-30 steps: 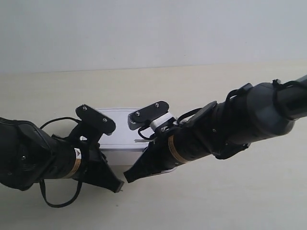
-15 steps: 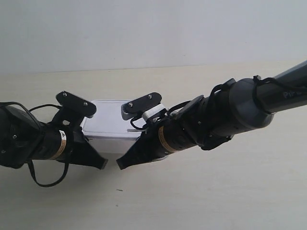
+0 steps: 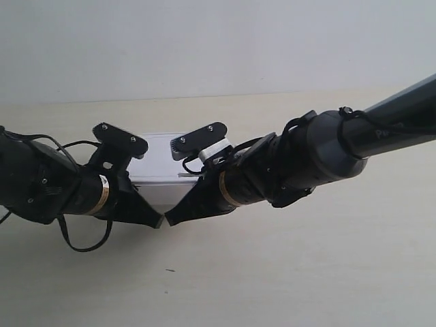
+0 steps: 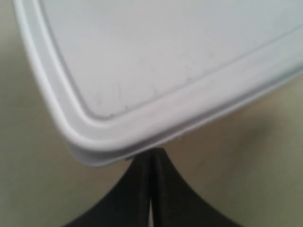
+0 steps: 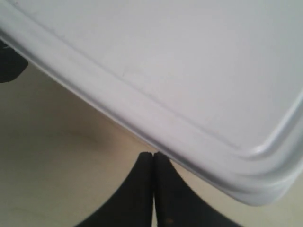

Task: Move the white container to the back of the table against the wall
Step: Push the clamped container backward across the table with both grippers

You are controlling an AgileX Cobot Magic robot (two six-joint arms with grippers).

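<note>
The white container [image 3: 158,170] lies on the table [image 3: 286,286], some way short of the wall [image 3: 218,41], and both arms hide much of it. The gripper of the arm at the exterior view's left [image 3: 158,222] and that of the arm at the exterior view's right [image 3: 169,219] nearly meet at its near side. In the left wrist view my left gripper [image 4: 151,152] is shut, its tips against the container [image 4: 165,61] under a rounded corner of the lid rim. My right gripper [image 5: 154,155] is shut too, its tips at the container's [image 5: 189,61] long edge.
Bare cream tabletop [image 3: 204,116] runs from behind the container to the wall. A loose black cable [image 3: 82,242] hangs off the arm at the exterior view's left. A dark shape [image 5: 7,64] shows beside the container in the right wrist view.
The container has slid back toward the wall and slightly left. Both arms moved with it, and the gripper at the exterior view's left swung in until the two tips almost touch.
</note>
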